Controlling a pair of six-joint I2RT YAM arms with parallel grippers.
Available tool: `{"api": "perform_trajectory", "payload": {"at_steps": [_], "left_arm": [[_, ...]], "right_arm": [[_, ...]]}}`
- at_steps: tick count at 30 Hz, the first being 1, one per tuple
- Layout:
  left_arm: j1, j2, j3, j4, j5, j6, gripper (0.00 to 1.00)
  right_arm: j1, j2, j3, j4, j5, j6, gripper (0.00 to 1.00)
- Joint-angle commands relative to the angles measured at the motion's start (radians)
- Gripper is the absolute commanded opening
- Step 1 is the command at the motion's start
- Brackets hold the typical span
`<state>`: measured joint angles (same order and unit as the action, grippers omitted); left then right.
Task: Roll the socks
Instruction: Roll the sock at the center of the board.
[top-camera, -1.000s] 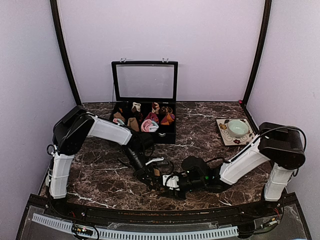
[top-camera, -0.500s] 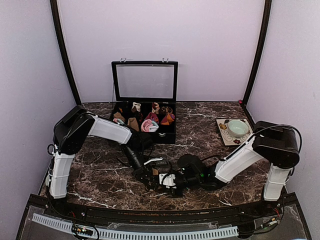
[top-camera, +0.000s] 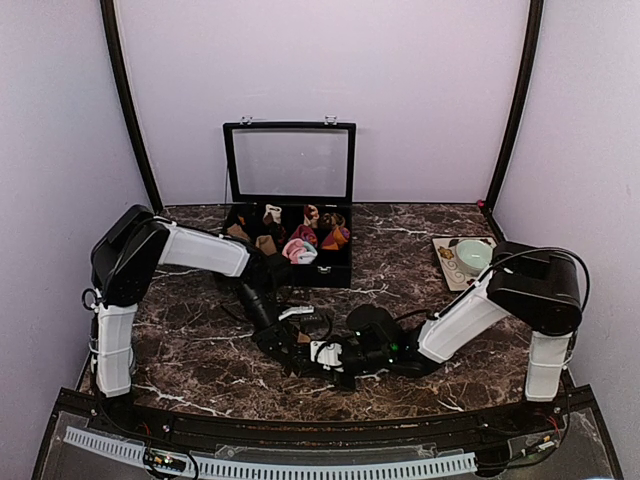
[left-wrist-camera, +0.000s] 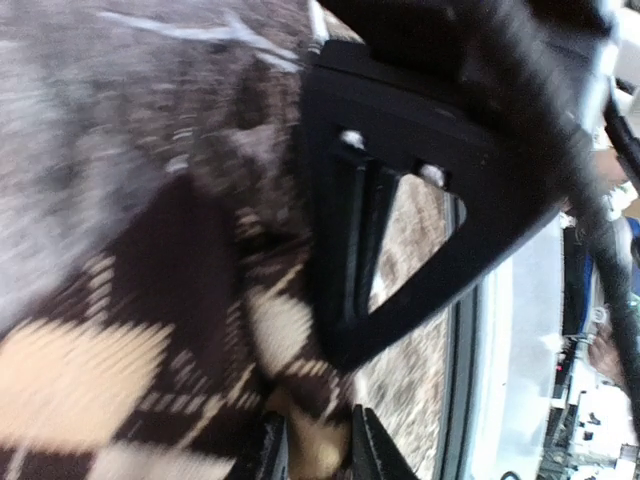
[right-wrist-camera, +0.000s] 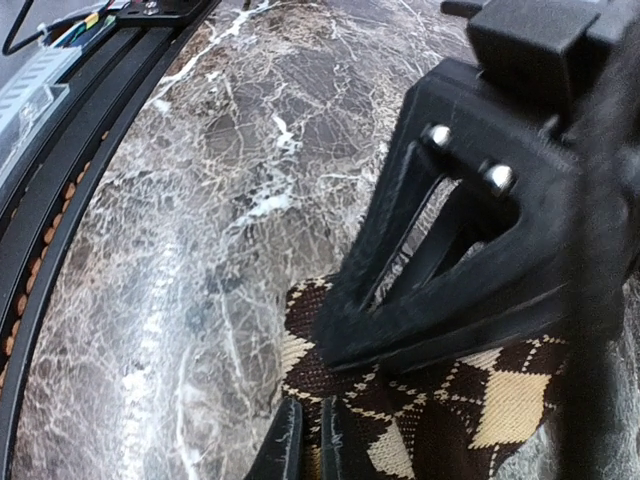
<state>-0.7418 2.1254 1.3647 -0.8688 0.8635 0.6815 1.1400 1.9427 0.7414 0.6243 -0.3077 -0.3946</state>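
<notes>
A brown-and-beige diamond-pattern sock (left-wrist-camera: 120, 350) (right-wrist-camera: 480, 400) lies on the marble table near its front edge. In the top view it is almost wholly hidden under the two grippers, which meet over it. My left gripper (left-wrist-camera: 318, 450) (top-camera: 296, 348) holds a fold of beige fabric that fills the narrow gap between its fingers. My right gripper (right-wrist-camera: 310, 440) (top-camera: 328, 358) has its fingers nearly together, pinching the sock's edge. Each wrist view shows the other gripper's black triangular finger (left-wrist-camera: 400, 230) (right-wrist-camera: 450, 270) pressed down on the sock.
A black box (top-camera: 335, 270) with its glass lid up stands at the back centre, with several sock rolls (top-camera: 298, 250) inside. A patterned plate (top-camera: 447, 270) with a green bowl (top-camera: 476, 255) sits at the right. The table's front rail (right-wrist-camera: 60, 150) is close by.
Both grippers have slid a little to the left along the front of the table. The right gripper's jaws have narrowed onto the sock; the left gripper's jaws have widened slightly.
</notes>
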Motion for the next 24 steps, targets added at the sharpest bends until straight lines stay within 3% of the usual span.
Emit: {"api": "perform_trajectory", "payload": {"at_steps": [1,10,16,24], "left_arm": [[0.051,-0.094,-0.012,-0.023,-0.089,0.024,0.25],[0.064,-0.123,0.046,-0.082,-0.074,0.021,0.26],[0.082,-0.122,0.02,0.155,-0.285,-0.123,0.26],[0.086,-0.105,-0.025,0.308,-0.504,-0.139,0.26]], "right_arm": [[-0.011,0.099,-0.015,-0.276,0.002,0.052,0.04],[-0.01,0.068,-0.005,-0.362,-0.049,0.142,0.0],[0.003,0.045,0.007,-0.413,-0.061,0.239,0.0],[0.015,0.085,0.041,-0.494,-0.118,0.315,0.0]]}}
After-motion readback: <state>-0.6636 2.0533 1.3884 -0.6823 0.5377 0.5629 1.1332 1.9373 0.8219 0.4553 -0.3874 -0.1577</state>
